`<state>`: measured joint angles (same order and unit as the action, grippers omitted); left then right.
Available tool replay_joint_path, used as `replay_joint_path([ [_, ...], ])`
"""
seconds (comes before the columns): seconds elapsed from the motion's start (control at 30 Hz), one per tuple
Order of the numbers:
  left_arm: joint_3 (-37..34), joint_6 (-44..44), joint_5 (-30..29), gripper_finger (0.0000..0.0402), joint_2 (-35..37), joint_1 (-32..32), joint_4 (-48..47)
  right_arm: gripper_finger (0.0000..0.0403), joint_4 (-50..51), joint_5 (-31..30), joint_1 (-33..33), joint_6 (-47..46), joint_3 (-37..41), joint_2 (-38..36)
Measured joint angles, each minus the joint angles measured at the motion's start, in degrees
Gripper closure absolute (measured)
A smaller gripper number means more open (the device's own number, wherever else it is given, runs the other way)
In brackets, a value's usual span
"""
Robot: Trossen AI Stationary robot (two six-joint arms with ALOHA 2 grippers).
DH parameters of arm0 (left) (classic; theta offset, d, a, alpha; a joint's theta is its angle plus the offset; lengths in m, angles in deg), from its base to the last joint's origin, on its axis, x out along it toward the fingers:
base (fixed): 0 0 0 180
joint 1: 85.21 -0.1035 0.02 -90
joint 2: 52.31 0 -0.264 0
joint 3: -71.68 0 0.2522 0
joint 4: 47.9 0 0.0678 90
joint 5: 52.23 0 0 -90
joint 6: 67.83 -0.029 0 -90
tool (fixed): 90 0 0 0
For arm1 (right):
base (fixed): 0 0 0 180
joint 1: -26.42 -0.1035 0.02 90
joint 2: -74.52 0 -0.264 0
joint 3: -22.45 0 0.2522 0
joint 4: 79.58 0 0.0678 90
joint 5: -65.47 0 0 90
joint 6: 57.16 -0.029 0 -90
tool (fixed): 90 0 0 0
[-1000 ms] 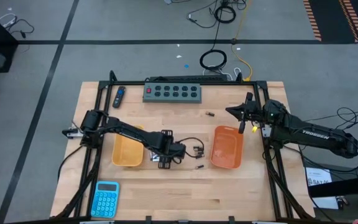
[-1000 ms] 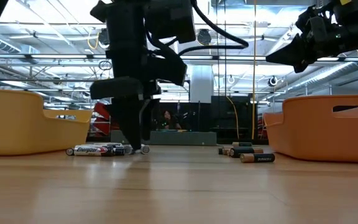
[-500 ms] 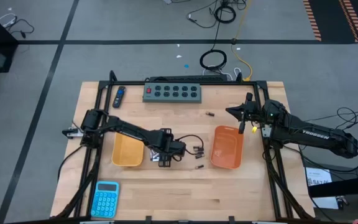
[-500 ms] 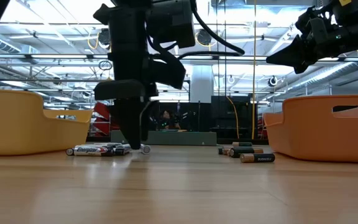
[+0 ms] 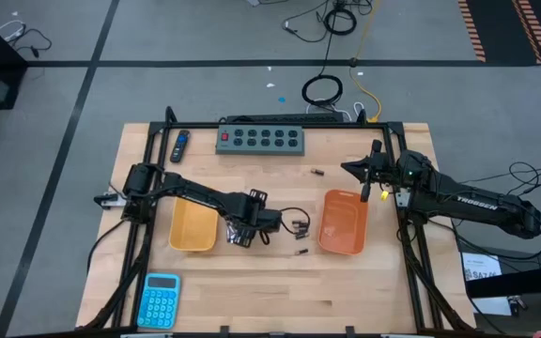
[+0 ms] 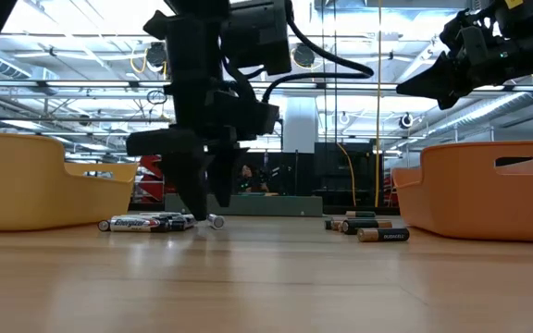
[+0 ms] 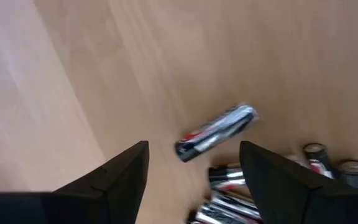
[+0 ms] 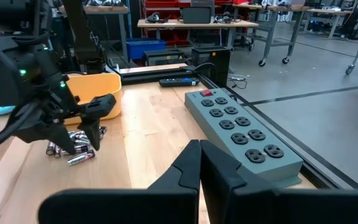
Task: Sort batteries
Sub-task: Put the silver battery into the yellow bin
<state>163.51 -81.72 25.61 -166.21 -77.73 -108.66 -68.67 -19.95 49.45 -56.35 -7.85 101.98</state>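
Silvery batteries (image 6: 146,222) lie in a cluster on the wood next to the yellow bin (image 5: 193,228). One silvery cell (image 7: 216,130) lies apart from them. My left gripper (image 7: 194,168) hovers open just above that cell, one finger on either side, touching nothing; the low view shows its tips (image 6: 200,199) off the table. Dark batteries (image 6: 368,228) lie in a small group near the orange bin (image 5: 343,222). A single dark cell (image 5: 316,172) lies farther back. My right gripper (image 8: 199,155) waits shut in the air over the orange bin's far right corner (image 5: 363,174).
A grey power strip (image 5: 261,139) runs along the far edge, with a blue-and-black stick gadget (image 5: 181,145) to its left. A blue calculator (image 5: 161,299) sits at the near left. Bare wood lies between the two bins and toward the near edge.
My left gripper has shifted slightly toward the yellow bin, turned somewhat and opened its fingers. The silvery cell stays lying on the wood beneath it. The right arm has kept still.
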Motion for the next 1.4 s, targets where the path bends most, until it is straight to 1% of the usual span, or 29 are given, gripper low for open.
replay_joint_path([
  [0.1,0.0,-1.3,1.0,0.0155,0.0,-0.9,0.1,0.0403,0.0,0.0,0.0,-0.1,0.0,0.0],
  [0.2,0.0,-4.9,1.7,0.0161,0.0,-0.8,0.1,0.0403,0.0,0.0,0.0,-0.1,0.0,0.0],
  [0.4,0.0,-10.6,5.1,0.0162,0.0,-0.7,0.1,0.0403,0.1,0.0,0.0,-0.1,0.0,0.0],
  [0.6,0.0,-15.7,6.1,0.0162,-0.1,-0.7,0.2,0.0403,0.1,0.0,0.0,-0.1,0.0,0.0],
  [0.83,0.2,-21.8,7.1,0.0163,-3.1,-0.7,1.3,0.0403,0.1,0.0,0.0,-0.1,0.0,0.0],
  [0.9,0.3,-23.4,7.1,0.0169,-3.9,-0.7,1.4,0.0403,0.2,0.0,0.0,-0.1,0.0,0.0],
  [0.97,0.3,-24.6,7.3,0.0186,-4.3,-0.7,1.2,0.0403,0.4,0.0,0.0,-0.1,0.0,0.1],
  [1.07,0.2,-25.7,7.6,0.0232,-4.4,-0.7,1.0,0.0403,0.5,0.0,0.0,0.0,0.0,0.1],
  [1.17,0.2,-26.0,8.0,0.0295,-4.5,-0.6,0.3,0.0403,0.6,0.0,0.0,0.2,0.0,0.1],
  [1.23,0.2,-27.5,8.5,0.0340,-4.5,-0.6,0.0,0.0403,0.6,0.0,0.0,0.2,0.0,0.1],
  [1.27,0.2,-28.5,8.7,0.0357,-4.5,-0.7,0.0,0.0403,0.6,0.0,0.0,0.2,0.0,0.1],
  [1.4,0.2,-28.9,7.7,0.0358,-4.5,-0.5,0.3,0.0403,1.1,0.0,0.0,0.3,0.0,0.1],
])
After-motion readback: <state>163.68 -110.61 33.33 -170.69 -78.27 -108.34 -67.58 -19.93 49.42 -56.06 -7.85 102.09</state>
